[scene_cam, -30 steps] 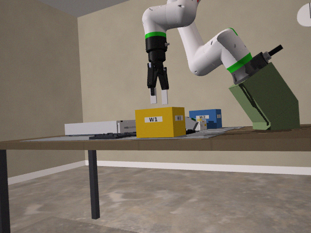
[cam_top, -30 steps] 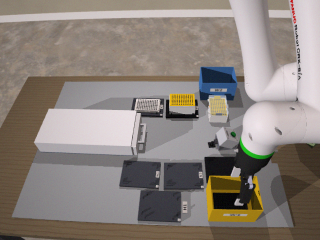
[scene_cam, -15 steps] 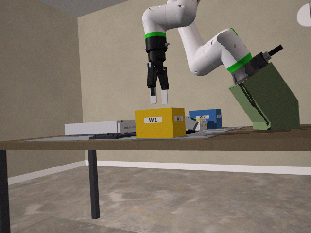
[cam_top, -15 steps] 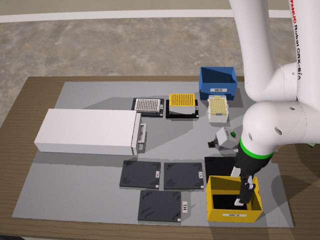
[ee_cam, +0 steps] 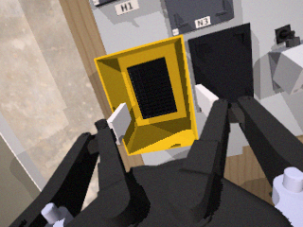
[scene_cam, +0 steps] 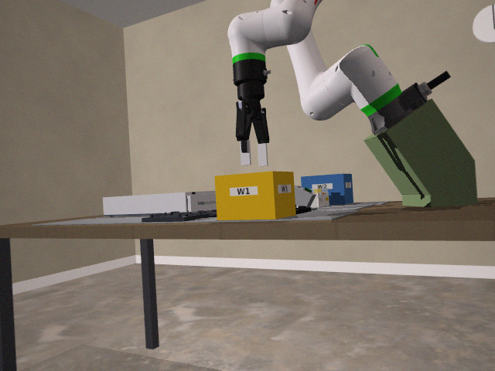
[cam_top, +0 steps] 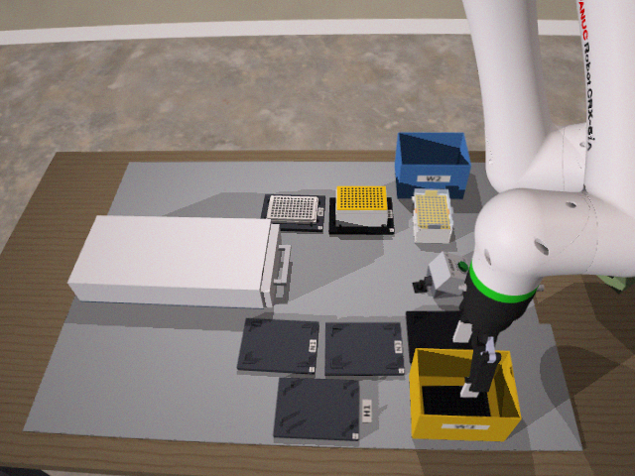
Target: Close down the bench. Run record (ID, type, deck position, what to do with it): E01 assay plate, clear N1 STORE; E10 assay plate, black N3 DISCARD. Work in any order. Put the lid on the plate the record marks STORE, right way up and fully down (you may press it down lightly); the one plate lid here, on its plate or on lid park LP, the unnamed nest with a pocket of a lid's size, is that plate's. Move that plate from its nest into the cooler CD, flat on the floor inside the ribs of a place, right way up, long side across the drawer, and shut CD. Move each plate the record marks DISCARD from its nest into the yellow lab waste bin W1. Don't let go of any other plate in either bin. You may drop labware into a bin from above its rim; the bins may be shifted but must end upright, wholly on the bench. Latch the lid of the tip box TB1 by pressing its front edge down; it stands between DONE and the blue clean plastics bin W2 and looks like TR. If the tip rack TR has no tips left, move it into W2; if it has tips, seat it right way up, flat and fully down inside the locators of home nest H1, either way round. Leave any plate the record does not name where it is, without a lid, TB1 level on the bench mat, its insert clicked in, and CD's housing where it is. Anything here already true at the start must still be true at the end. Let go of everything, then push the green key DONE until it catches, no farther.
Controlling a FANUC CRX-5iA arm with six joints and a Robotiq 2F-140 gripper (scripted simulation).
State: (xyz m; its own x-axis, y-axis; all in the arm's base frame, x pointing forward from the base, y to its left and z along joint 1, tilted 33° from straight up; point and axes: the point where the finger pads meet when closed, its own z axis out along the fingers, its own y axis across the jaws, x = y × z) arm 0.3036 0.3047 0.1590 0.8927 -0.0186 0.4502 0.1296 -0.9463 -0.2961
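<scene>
The black assay plate lies flat on the floor of the yellow bin W1; it also shows in the wrist view. My gripper hangs straight above the bin, open and empty, its white pads a little above the rim. In the wrist view the pads stand either side of the bin's opening. Nests N1 and N3 are empty. The white cooler CD has its drawer shut.
Home nest H1 is empty. An orange-topped tip rack and a pale plate sit on back nests. Tip box TB1 stands between blue bin W2 and the green DONE key. A black pad lies behind W1.
</scene>
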